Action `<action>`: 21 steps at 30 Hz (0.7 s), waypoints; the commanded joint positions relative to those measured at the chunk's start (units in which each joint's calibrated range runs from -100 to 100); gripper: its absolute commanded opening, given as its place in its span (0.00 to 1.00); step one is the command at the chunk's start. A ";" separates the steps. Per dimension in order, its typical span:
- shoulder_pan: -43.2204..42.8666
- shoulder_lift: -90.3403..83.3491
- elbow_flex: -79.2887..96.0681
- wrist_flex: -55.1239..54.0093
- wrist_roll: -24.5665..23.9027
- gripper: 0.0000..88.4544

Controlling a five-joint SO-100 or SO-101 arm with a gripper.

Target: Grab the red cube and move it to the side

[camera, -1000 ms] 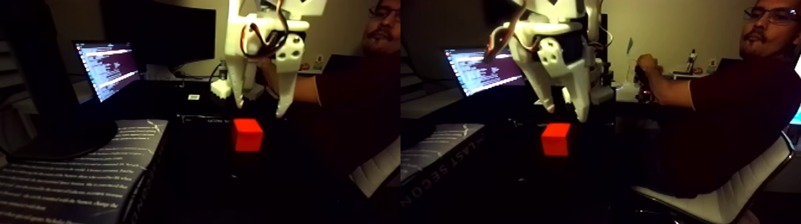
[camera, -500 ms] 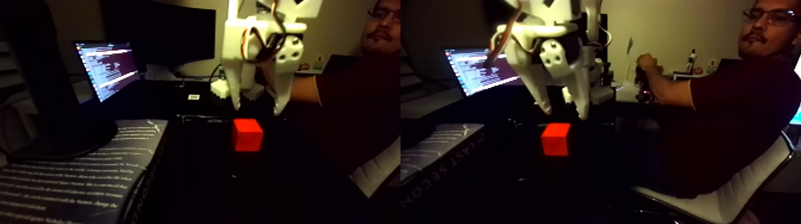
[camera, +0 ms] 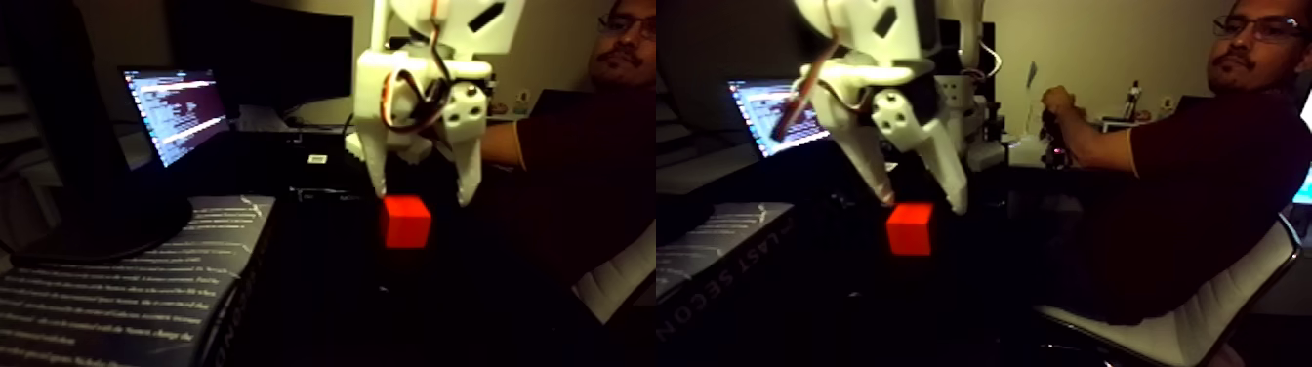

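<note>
In the fixed view, the red cube [camera: 405,221] sits on the dark surface [camera: 322,293], with the spread, empty pincer [camera: 423,197] just above it. Its left fingertip [camera: 379,187] could clip the cube's top edge and shove it. The pincer has dropped lower than before.

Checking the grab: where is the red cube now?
In the fixed view the cube sits on the dark table, right of the book, just under the open tool, whose fingertips straddle its top.
</note>
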 commanded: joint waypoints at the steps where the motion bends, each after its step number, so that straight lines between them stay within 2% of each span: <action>1: 0.97 0.39 -1.79 -0.50 1.23 0.35; 21: 2.30 5.34 -2.24 -2.02 2.31 0.34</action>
